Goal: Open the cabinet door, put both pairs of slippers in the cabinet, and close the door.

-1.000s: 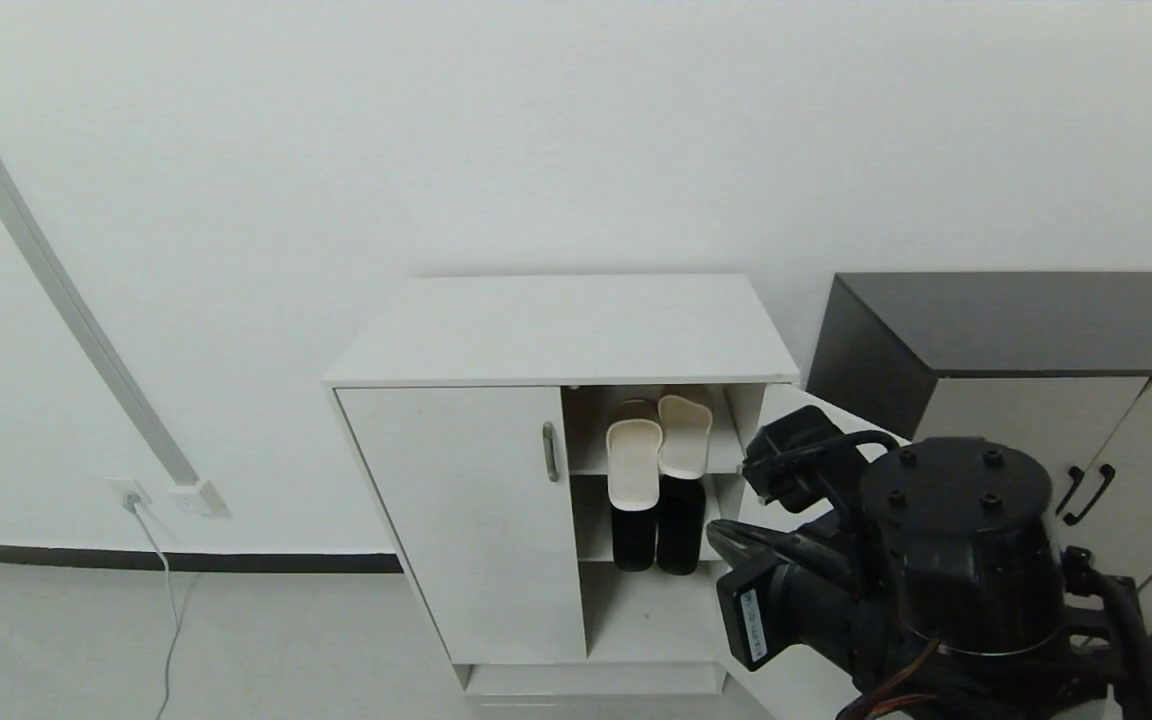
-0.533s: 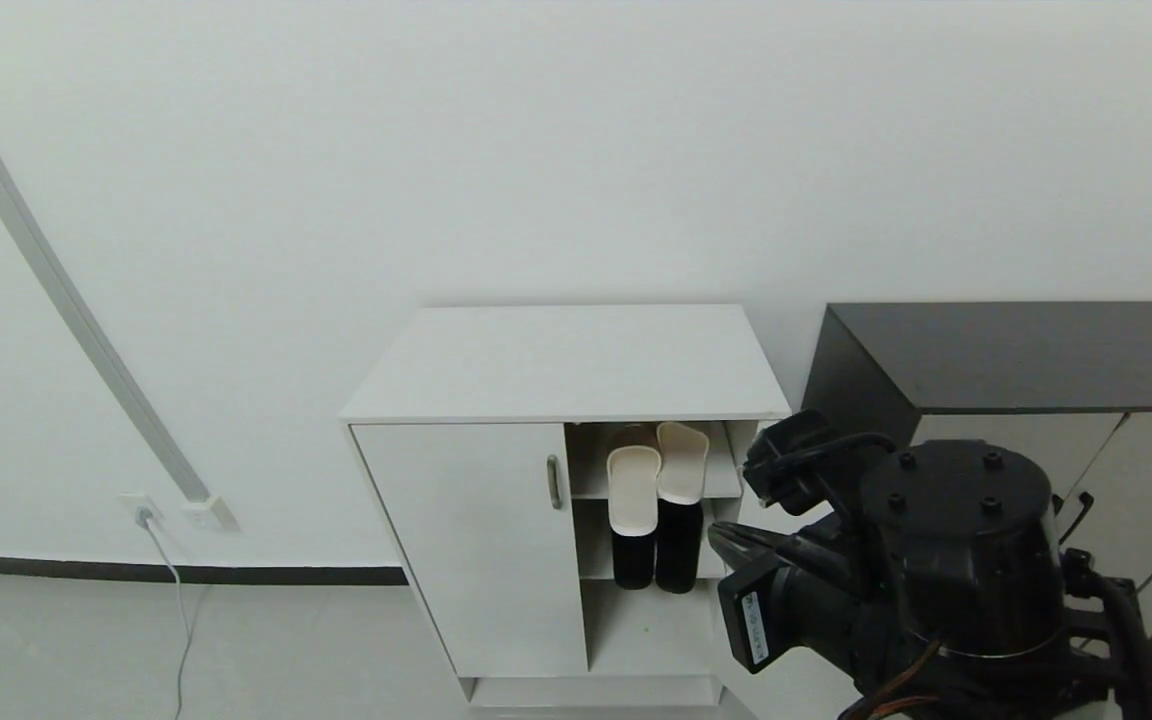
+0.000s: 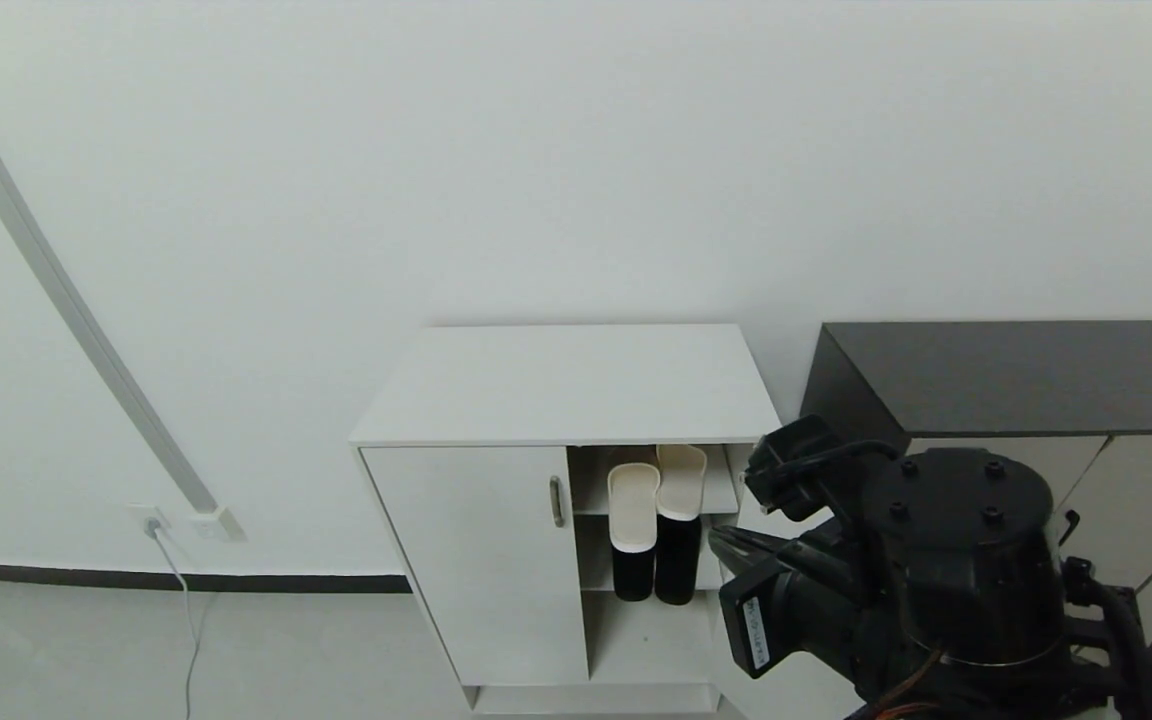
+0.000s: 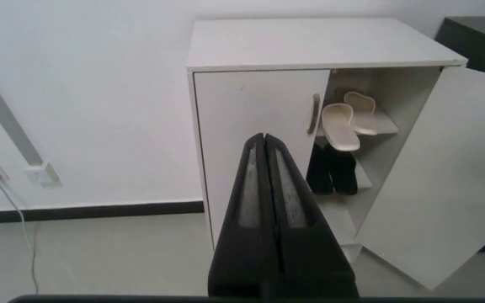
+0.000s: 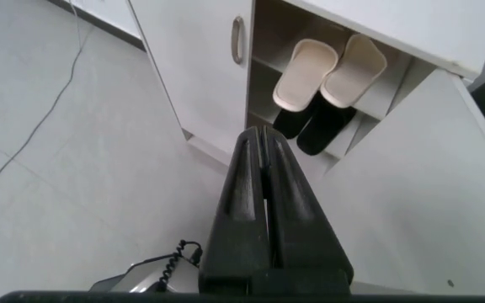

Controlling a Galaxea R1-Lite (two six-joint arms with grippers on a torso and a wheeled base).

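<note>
Two pairs of slippers stowed in cabinet [image 3: 566, 385]: pale pair [image 3: 644, 490] on upper shelf, black pair [image 3: 651, 570] directly below, long axes running front to back. Outstanding step judged to be closing door [image 4: 457, 168], swung wide on right-side hinge, free edge out toward robot. Left gripper [image 4: 264, 139] and right gripper [image 5: 262, 130] both pinched together, holding nothing, well back from cabinet front. Door panel nearer right gripper, on its outer side; favour right arm for inward push
</note>
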